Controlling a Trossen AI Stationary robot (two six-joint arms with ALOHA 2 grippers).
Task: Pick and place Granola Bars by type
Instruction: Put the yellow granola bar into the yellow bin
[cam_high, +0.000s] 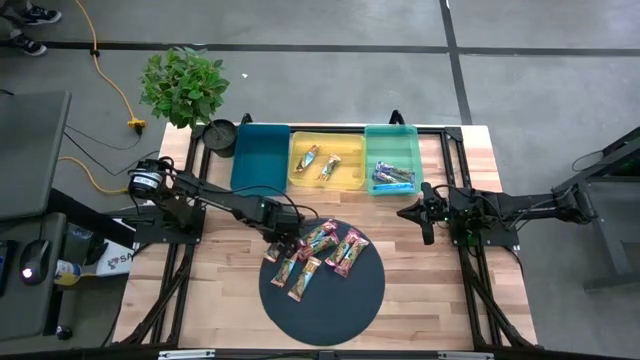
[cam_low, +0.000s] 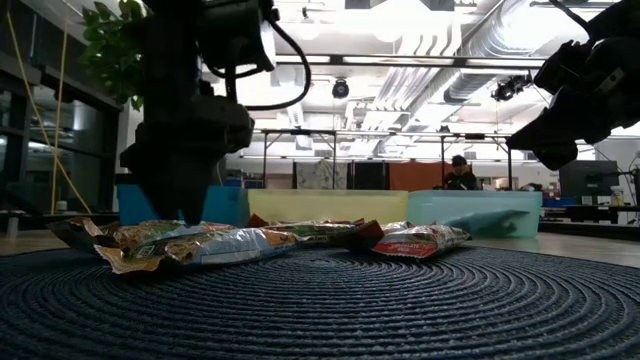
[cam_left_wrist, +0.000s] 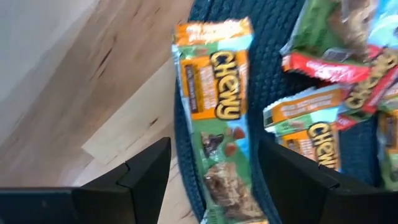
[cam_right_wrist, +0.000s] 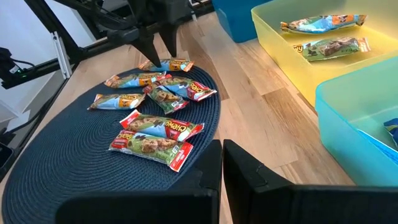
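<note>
The wooden table carries a round dark mat, and along its far edge sit a blue tray, a yellow tray and a teal tray. Most Granola Bars lie scattered on the mat; two lie in the yellow tray and what seem to be blue ones in the teal. The left end effector, fingers apart, straddles an orange-green bar at the mat's edge. The right end effector, fingers together, hangs near the teal tray.

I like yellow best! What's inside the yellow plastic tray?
Two shiny-wrapped granola bars lie inside the yellow plastic tray, side by side, one with a light-blue-and-orange wrapper, the other with a green one. The rest of its floor shows bare; nothing covers it.
</note>
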